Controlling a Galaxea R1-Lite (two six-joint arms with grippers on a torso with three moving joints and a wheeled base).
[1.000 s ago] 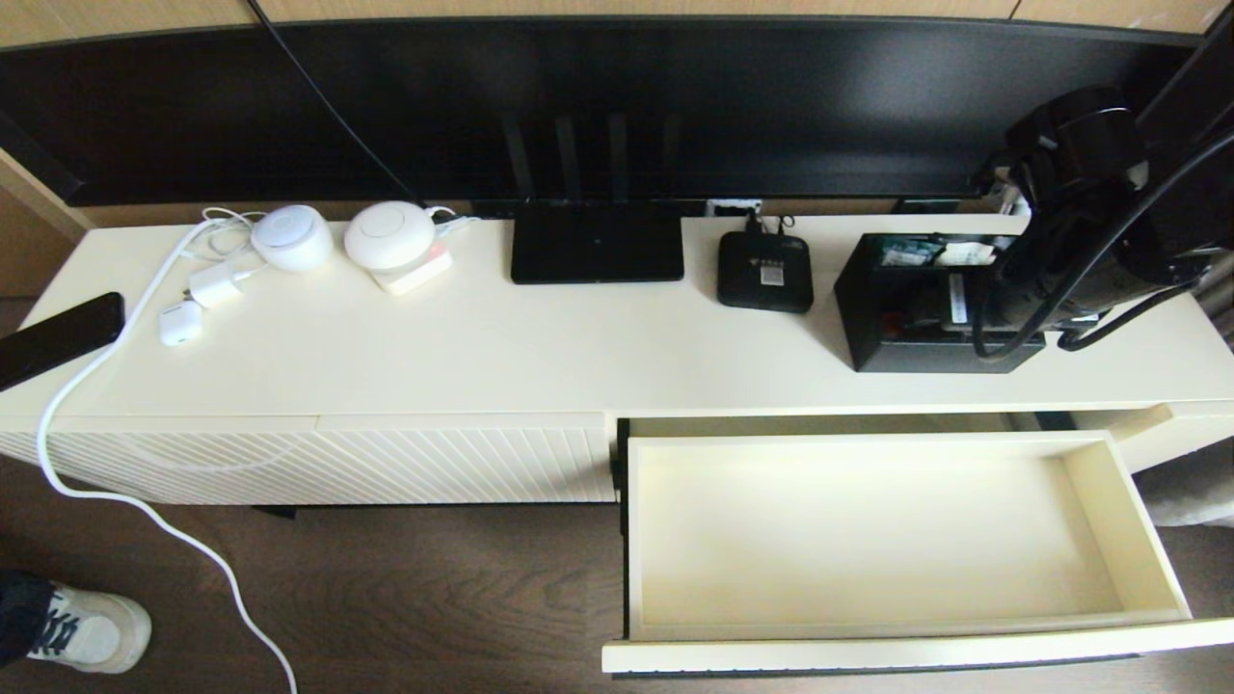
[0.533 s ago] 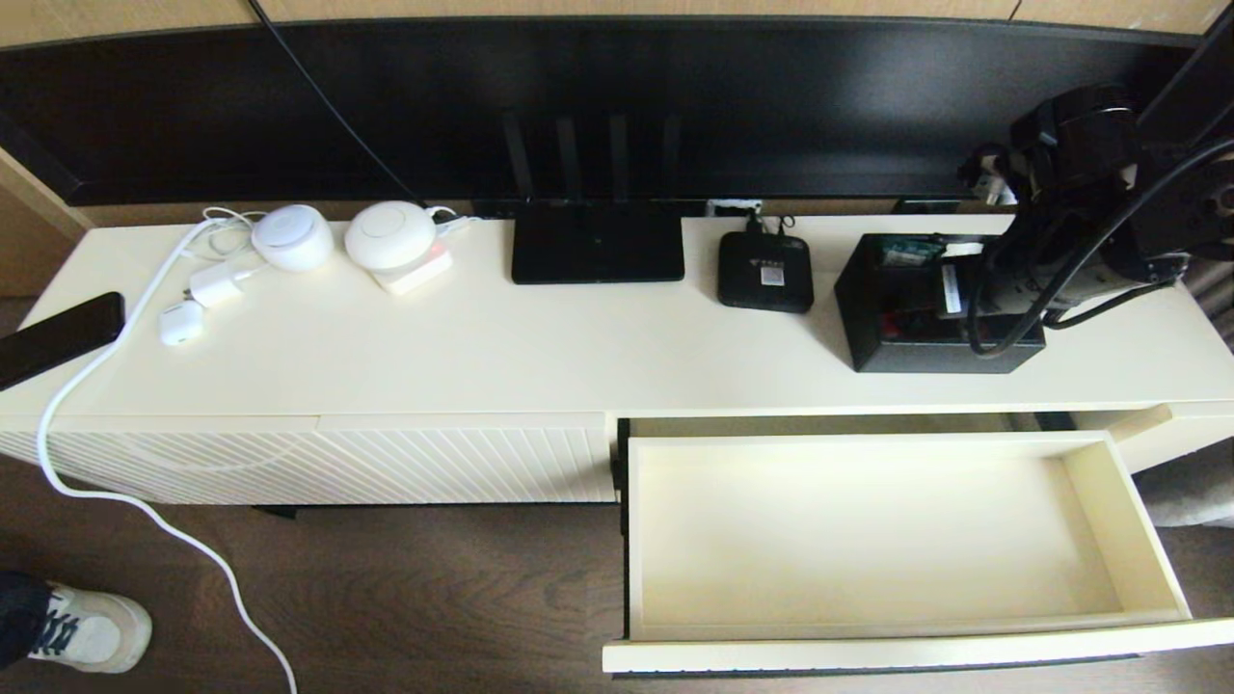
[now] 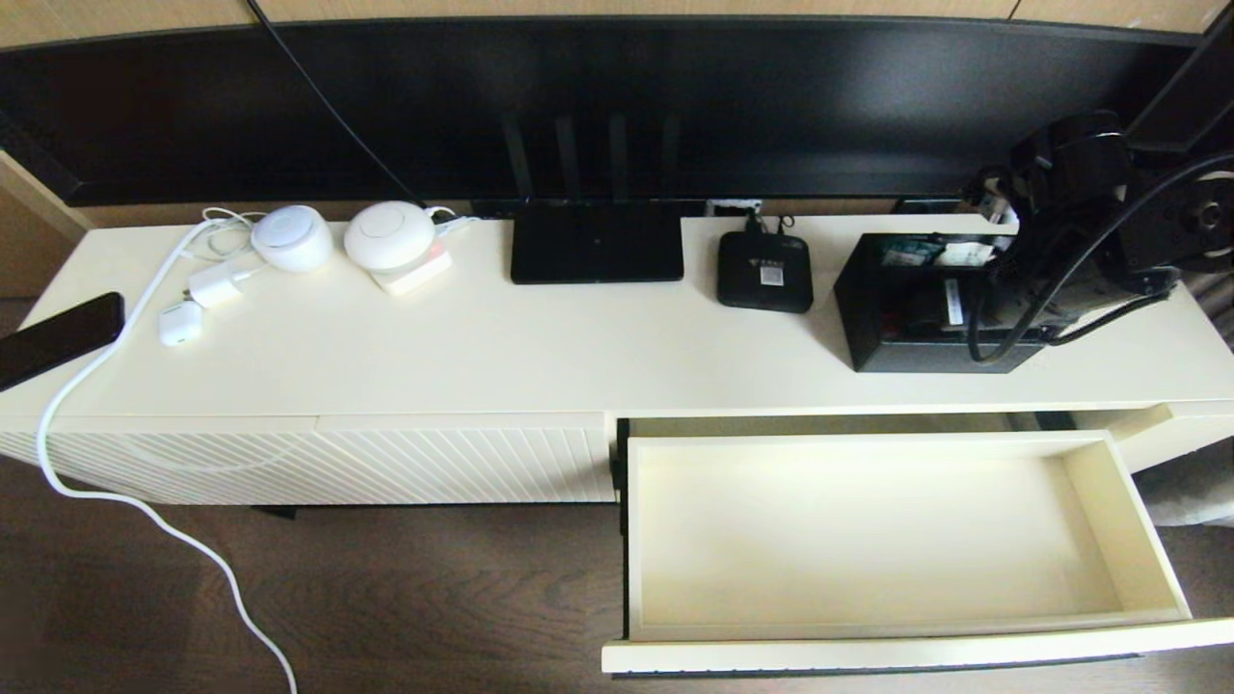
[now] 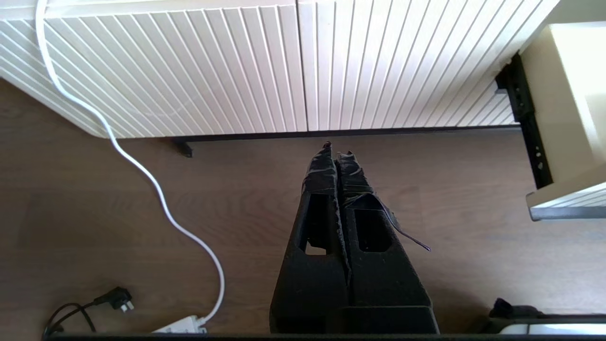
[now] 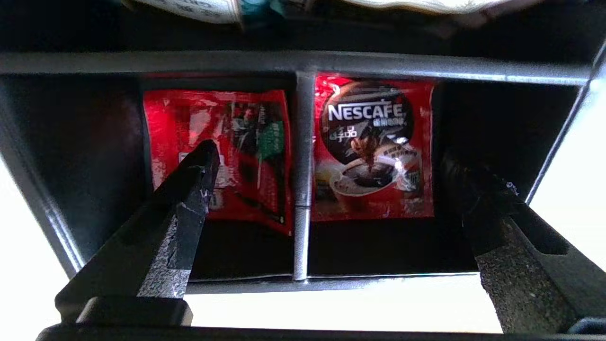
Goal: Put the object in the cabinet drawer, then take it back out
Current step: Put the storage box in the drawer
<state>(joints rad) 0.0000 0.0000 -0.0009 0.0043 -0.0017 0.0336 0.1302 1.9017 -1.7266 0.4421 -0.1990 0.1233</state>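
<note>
The black organizer box [image 3: 916,355] stands on the cabinet top at the right, with my right arm [image 3: 1070,231] over it. In the right wrist view my right gripper [image 5: 331,154] is open and reaches into the box. One finger [image 5: 189,189] is in one small compartment over a red packet [image 5: 246,142]. The other finger [image 5: 478,189] is in the neighbouring compartment beside a red Nescafe packet [image 5: 374,142]. The divider [image 5: 302,142] runs between them. The cream cabinet drawer [image 3: 1099,482] is pulled out below and holds nothing. My left gripper [image 4: 336,149] is shut, parked above the floor.
On the cabinet top lie a flat black router [image 3: 596,241], a small black set-top box [image 3: 764,272], two white round devices [image 3: 292,236], a charger [image 3: 214,284] and a phone [image 3: 58,337]. A white cable [image 3: 116,482] hangs to the floor. A dark screen [image 3: 617,106] stands behind.
My right arm has shifted slightly toward the cabinet's front over the organizer box. The shoe at the lower left has left the view. The box and drawer have not moved.
</note>
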